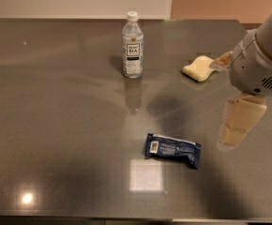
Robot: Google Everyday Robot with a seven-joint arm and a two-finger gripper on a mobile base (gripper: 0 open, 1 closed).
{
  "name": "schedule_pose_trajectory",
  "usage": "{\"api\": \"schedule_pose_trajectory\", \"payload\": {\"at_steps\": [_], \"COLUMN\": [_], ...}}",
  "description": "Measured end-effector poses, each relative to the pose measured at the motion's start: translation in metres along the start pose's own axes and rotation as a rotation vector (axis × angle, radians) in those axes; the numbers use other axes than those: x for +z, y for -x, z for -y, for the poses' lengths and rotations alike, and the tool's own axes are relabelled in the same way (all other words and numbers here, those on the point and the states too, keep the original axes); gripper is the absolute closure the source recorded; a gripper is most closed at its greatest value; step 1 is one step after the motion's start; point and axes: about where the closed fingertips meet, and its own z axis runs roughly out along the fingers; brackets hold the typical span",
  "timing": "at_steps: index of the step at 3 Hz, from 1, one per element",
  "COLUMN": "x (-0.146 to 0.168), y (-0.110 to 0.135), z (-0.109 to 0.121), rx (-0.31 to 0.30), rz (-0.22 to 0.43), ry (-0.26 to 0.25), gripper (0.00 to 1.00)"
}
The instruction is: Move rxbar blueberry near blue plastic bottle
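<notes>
The rxbar blueberry (pixel 173 150) lies flat on the grey table, front of centre, with its white label patch to the left. The blue plastic bottle (pixel 132 46) stands upright at the back centre, white cap on top, well apart from the bar. My gripper (pixel 235 122) hangs above the table at the right, to the right of the bar and not touching it. It holds nothing that I can see. Its white wrist housing (pixel 258 69) covers part of the table's right side.
A pale yellow sponge (pixel 199 68) lies at the back right, between the bottle and my arm. The grey table (pixel 56 125) reaches a wall at the back, and its front edge runs along the bottom of the view. A bright light reflection (pixel 147 175) sits just in front of the bar.
</notes>
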Motion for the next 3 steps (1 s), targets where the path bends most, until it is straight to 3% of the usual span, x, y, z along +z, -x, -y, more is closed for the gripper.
{"api": "schedule_pose_trajectory", "payload": {"at_steps": [3], "x": [0.063], "y": [0.033], "z": [-0.034], "rx": [-0.104], "rz": [0.122], "ry": [0.099], "gripper": [0.0]}}
